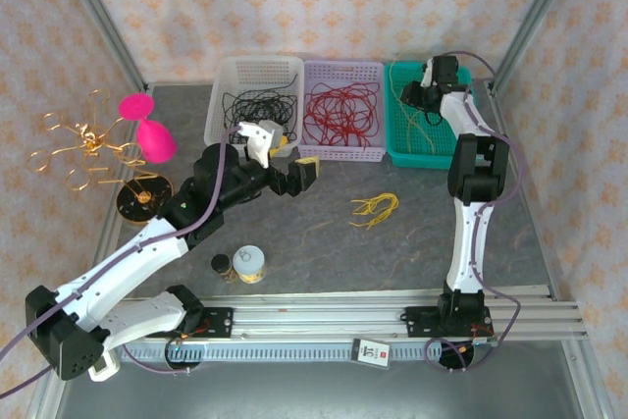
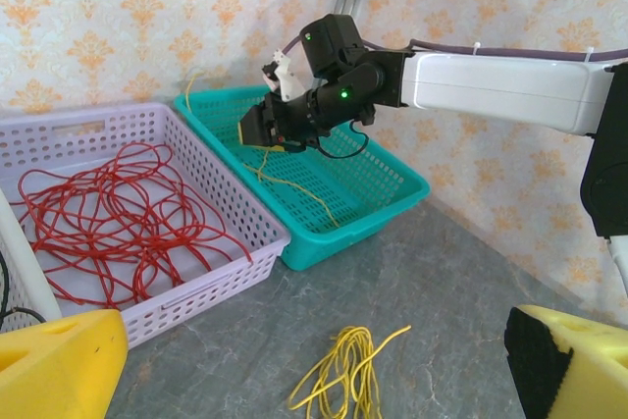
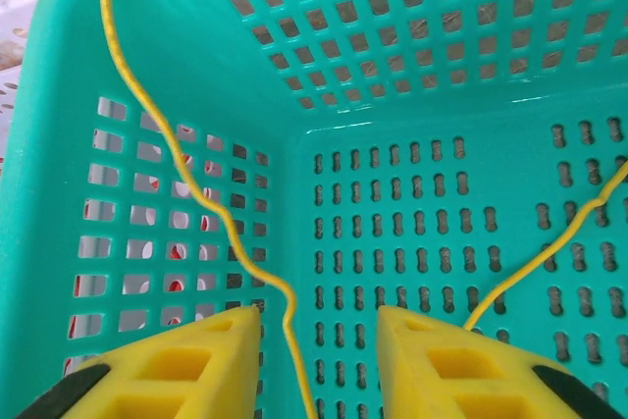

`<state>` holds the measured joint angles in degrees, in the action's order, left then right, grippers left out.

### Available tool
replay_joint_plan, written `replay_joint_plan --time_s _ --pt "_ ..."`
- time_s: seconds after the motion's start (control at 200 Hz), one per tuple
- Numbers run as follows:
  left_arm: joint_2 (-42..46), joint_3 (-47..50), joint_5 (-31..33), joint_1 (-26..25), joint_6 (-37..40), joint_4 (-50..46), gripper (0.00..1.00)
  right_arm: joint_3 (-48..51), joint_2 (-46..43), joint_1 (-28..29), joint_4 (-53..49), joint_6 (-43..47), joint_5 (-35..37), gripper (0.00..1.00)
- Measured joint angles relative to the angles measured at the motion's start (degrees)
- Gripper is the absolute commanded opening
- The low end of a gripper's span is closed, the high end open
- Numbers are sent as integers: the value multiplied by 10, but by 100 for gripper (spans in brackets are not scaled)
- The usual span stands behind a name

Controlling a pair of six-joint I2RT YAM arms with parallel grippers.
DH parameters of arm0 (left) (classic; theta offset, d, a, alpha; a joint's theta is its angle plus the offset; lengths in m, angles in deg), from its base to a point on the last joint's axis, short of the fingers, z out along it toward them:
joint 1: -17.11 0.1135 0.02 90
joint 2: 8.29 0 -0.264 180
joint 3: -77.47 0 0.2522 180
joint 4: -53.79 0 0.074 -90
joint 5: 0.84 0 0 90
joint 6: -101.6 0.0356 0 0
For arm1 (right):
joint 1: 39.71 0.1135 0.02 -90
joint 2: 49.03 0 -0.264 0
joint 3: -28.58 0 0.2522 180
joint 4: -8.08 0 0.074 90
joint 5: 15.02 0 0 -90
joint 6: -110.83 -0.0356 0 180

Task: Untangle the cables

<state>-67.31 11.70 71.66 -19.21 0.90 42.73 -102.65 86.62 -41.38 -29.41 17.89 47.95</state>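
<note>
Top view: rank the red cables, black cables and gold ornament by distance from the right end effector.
1. Red cables, in the basket just left of the right end effector.
2. Black cables, farther left.
3. Gold ornament, far left.

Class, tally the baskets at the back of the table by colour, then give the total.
White basket: 1
Lilac basket: 1
Teal basket: 1
Total: 3
</note>
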Motion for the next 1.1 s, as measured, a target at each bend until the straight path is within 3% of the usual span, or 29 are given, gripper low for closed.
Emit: replay_joint_plan --time_s 0.48,0.821,0.876,0.946,1.096 --pt "-10 0 0 0 0 3 99 11 -2 0 23 13 -11 41" --pt "-29 0 0 0 -4 7 99 -77 62 34 14 82 4 43" --pt "-30 0 0 0 -4 7 99 -90 77 35 16 82 2 39" --pt "-31 0 0 0 -5 7 99 -96 93 35 16 76 5 25" --pt "-36 0 0 0 -11 7 99 -108 131 30 12 36 6 12"
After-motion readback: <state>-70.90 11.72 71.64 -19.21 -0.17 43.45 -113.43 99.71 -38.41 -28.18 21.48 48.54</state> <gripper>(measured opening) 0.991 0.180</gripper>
